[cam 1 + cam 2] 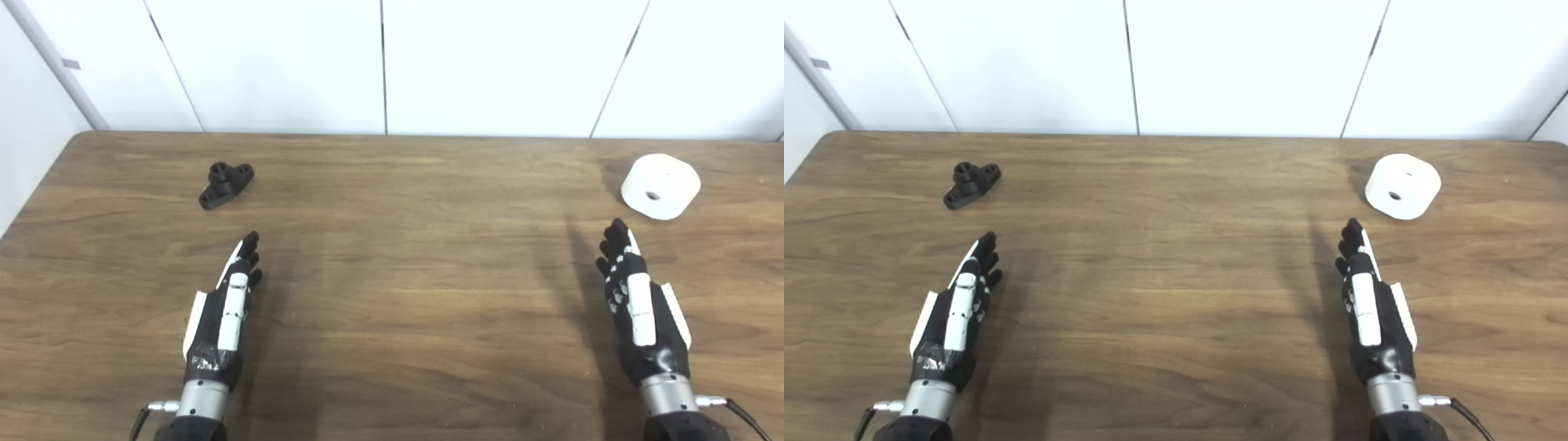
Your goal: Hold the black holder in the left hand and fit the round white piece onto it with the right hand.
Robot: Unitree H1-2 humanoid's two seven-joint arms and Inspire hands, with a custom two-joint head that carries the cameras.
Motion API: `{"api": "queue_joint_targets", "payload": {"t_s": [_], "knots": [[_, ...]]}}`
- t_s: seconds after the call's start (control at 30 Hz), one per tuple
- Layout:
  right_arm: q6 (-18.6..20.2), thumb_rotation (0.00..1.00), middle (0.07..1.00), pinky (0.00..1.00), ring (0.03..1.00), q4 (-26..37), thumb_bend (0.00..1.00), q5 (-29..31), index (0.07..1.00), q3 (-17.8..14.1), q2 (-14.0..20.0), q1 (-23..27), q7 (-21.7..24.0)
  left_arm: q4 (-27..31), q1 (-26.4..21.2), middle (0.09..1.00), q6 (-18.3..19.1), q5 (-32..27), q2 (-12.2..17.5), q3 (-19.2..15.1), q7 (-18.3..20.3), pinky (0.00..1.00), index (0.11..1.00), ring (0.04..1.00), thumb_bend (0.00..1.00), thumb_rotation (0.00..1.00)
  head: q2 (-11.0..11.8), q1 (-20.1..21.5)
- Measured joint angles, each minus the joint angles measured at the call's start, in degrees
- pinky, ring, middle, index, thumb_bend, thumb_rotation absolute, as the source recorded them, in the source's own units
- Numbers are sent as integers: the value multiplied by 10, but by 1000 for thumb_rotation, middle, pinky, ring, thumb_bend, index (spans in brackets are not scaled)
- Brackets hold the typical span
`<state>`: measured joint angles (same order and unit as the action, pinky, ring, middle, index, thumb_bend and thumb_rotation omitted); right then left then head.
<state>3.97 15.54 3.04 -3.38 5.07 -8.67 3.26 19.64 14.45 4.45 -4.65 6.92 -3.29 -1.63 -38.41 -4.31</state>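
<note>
The black holder (226, 184) lies on the wooden table at the far left, a short post on a flat base with holes at its ends. At the far right lies the round white piece (660, 186), a thick disc with a small centre hole, tilted toward me. My left hand (225, 306) hovers over the near left of the table, open, fingers stretched toward the holder and well short of it. Over the near right, my right hand (637, 303) is open too, edge-on, its fingertips a little short of the white piece. Neither hand holds anything.
The wooden table (404, 257) runs the full width of the view, with its far edge against white wall panels (380, 61). Its left edge slants in at the far left.
</note>
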Motion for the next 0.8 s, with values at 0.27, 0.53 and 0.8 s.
{"api": "queue_joint_targets", "payload": {"t_s": [0.27,0.53,0.8], "knots": [[0,1000,1000,1000,1000,0,512,-7,1000,0,0,0,-1,0,0,1000,0,1,0,0,0,1000,971,1000,368,1000,3,-5],[0,1000,1000,1000,1000,0,532,-4,1000,-4,1,-1,1,0,1,997,-3,11,-1,6,-1,1000,967,1000,363,1000,34,-65],[-13,967,1000,1000,1000,-13,523,25,1000,-21,8,-3,22,-7,1,997,-19,43,-6,34,-12,1000,962,1000,351,999,74,-125]]}}
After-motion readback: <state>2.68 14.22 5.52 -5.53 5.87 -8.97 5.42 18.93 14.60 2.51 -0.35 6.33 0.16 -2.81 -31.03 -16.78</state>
